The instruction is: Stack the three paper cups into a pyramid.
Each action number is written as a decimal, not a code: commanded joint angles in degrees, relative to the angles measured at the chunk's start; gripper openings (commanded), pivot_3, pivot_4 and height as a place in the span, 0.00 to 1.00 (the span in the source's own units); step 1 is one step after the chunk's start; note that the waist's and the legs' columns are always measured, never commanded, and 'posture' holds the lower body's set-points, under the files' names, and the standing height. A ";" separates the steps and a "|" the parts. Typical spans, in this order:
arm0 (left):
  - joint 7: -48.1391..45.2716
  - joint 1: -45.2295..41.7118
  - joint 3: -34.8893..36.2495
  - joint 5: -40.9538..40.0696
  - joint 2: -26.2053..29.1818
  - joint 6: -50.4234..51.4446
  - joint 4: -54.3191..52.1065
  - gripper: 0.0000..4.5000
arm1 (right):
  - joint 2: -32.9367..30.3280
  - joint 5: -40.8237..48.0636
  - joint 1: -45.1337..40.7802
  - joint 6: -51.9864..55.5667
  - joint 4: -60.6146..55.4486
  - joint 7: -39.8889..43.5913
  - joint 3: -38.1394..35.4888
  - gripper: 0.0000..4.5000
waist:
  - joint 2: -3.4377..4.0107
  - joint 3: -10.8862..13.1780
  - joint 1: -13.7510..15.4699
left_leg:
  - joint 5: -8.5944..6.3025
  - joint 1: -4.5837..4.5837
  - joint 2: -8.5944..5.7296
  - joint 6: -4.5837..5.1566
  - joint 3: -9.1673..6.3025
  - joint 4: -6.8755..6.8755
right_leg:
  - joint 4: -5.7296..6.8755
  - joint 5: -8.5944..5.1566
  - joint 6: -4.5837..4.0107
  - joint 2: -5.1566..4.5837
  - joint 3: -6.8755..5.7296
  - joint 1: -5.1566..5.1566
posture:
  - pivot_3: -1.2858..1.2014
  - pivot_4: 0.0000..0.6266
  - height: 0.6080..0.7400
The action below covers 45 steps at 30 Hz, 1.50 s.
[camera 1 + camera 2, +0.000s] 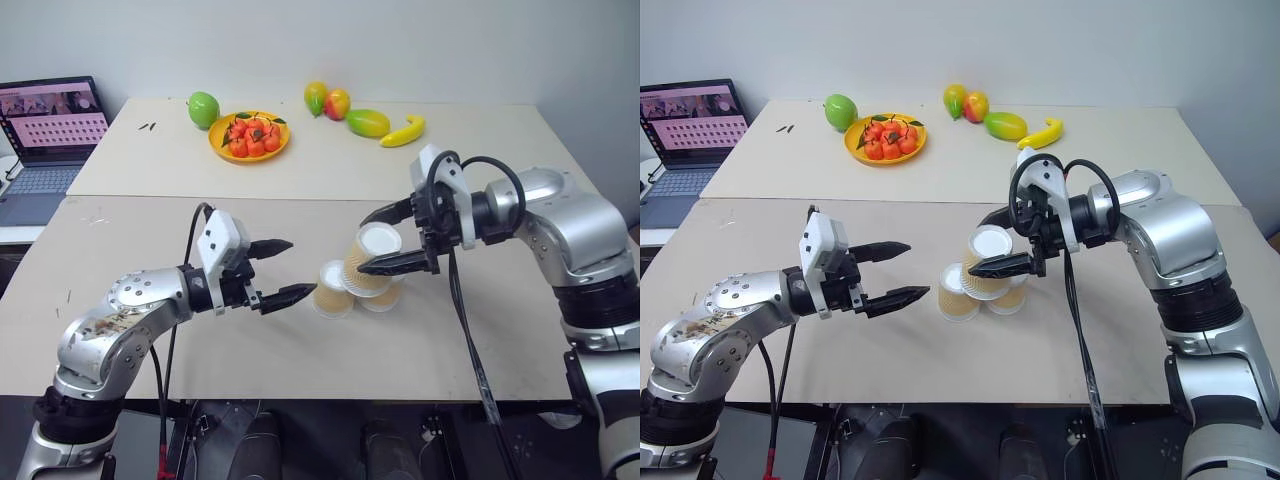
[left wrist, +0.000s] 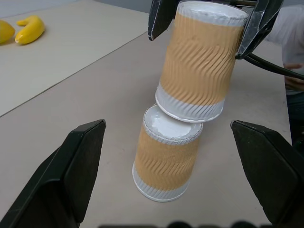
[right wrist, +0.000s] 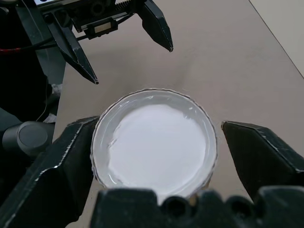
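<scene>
Three paper cups [image 1: 358, 277] stand bunched together upside down near the middle of the worktop [image 1: 300, 340], white bases up. I see two of them side by side on the surface, and the third cup [image 1: 372, 258] sits on top of them, tilted rather than level; in my left wrist view its lower edge rests on the base of the nearer lower cup [image 2: 165, 159].

My right end effector [image 1: 392, 238] brackets that top cup from the right, one black finger [image 1: 400, 264] on the near side and the other on the far side. In the right wrist view the fingers stand spread, one close against the cup's rim and the other with a clear gap, so I read it as open around the cup rather than clamped on it.

My left end effector [image 1: 282, 271] hangs just to the left of the cups, fingers wide apart and pointing at them, touching nothing.

Farther back on the adjoining worktop sit an orange plate [image 1: 249, 137] of small red fruit, a green apple [image 1: 203, 109], a banana [image 1: 403, 132] and some mangoes [image 1: 367, 122]. A laptop [image 1: 50, 135] stands open at the far left.
</scene>
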 commanded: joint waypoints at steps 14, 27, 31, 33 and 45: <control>-0.33 -1.88 0.47 0.70 -0.12 -1.76 -0.13 1.00 | -1.18 1.58 -5.51 0.10 0.49 0.46 -4.57 1.00 | 0.00 0.00 -0.03 | 0.00 0.00 0.00 0.00 0.00 -0.02 | -0.01 0.00 0.00 0.00 0.00 0.00 | 0.52 0.24 0.94; -0.99 -2.69 0.11 1.62 -0.19 -2.51 0.98 1.00 | -1.70 2.84 -4.49 0.19 -0.89 0.53 -4.89 1.00 | 0.00 0.00 -0.04 | 0.00 0.00 0.00 0.00 0.00 -0.01 | -0.01 0.00 0.00 0.00 0.00 0.00 | 0.52 0.24 0.94; -1.14 -2.83 0.02 1.75 -0.31 -2.52 1.06 1.00 | -1.98 3.29 -4.25 0.51 -1.10 0.79 -5.16 1.00 | 0.00 0.00 -0.04 | 0.00 0.00 0.00 0.00 0.00 -0.01 | -0.01 0.00 0.00 0.00 0.00 0.00 | 0.52 0.24 0.94; -1.27 -2.85 0.08 1.76 -0.35 -2.41 1.03 1.00 | -2.39 3.77 -4.13 0.70 -1.39 1.33 -5.47 1.00 | 0.00 0.00 -0.04 | 0.00 0.00 0.00 0.00 0.00 -0.02 | -0.01 0.00 0.00 0.00 0.00 0.00 | 0.52 0.24 0.94; 2.89 -4.31 7.17 -5.21 1.52 5.46 -1.28 1.00 | -19.18 7.03 0.69 -4.10 2.08 13.63 -16.88 1.00 | -0.02 0.02 0.37 | -0.02 -0.04 0.00 0.02 -0.02 -0.05 | -0.10 -0.02 0.02 0.00 -0.04 0.01 | 0.52 0.24 0.94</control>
